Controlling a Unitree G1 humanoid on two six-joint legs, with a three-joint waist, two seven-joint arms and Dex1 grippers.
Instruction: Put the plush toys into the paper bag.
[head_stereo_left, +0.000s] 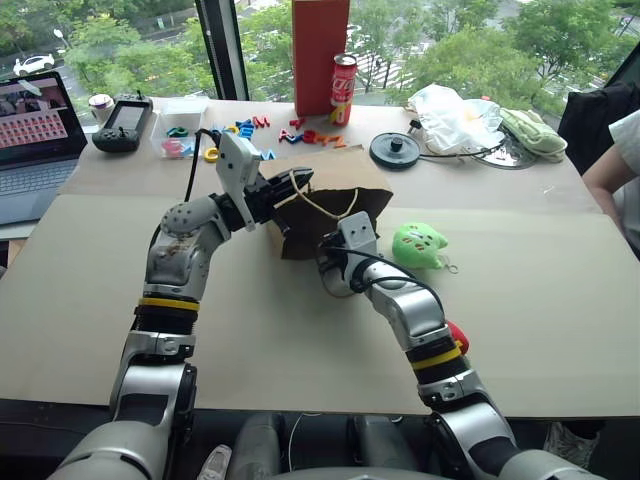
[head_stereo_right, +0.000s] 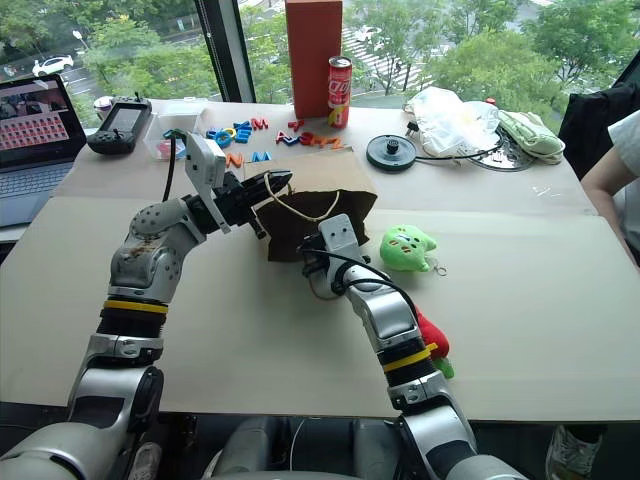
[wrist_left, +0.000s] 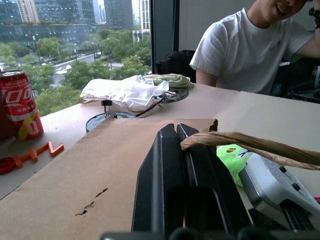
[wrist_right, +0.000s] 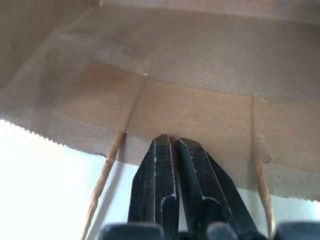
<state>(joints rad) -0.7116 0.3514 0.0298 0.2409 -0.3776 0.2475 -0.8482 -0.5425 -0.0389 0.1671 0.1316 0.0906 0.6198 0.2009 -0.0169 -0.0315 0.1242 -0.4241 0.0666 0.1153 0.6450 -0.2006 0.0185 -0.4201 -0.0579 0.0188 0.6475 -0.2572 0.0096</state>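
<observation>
While the paper bag (head_stereo_left: 335, 210) lies on its side in the middle of the bench (head_stereo_left: 120, 300), its mouth facing us, both our arms are working at its rim. Our left gripper (head_stereo_left: 282, 193) has its fingers (wrist_left: 170, 175) pressed together on the twine handle at the upper edge of the mouth, so we hold that edge lifted off the bench. Our right gripper (wrist_right: 171, 142) has its fingers (wrist_right: 155, 170) closed to a narrow gap on the lower edge of the mouth, pinching the serrated paper rim between the two ends of the other twine handle (wrist_right: 102, 175).

The green plush toy (head_stereo_left: 419, 246) sits on the bench just beside the bag, on our right, outside it. The red chili plush toy (head_stereo_right: 431, 338) lies nearer to us on the bench, partly hidden behind our right forearm, with its green tip pointing toward the bench's near edge.

Along the far side we see a tall red box (head_stereo_left: 321, 55), a red drink can (head_stereo_left: 343, 88), scattered coloured letters (head_stereo_left: 300, 133), a black round disc (head_stereo_left: 395, 149), a white plastic bag (head_stereo_left: 455, 115) and a pale green cloth (head_stereo_left: 533, 132). A laptop (head_stereo_left: 35, 140) and a handheld controller (head_stereo_left: 122, 123) stand at the far left. A person in a white shirt (wrist_left: 245, 50) sits at the right end of the bench.
</observation>
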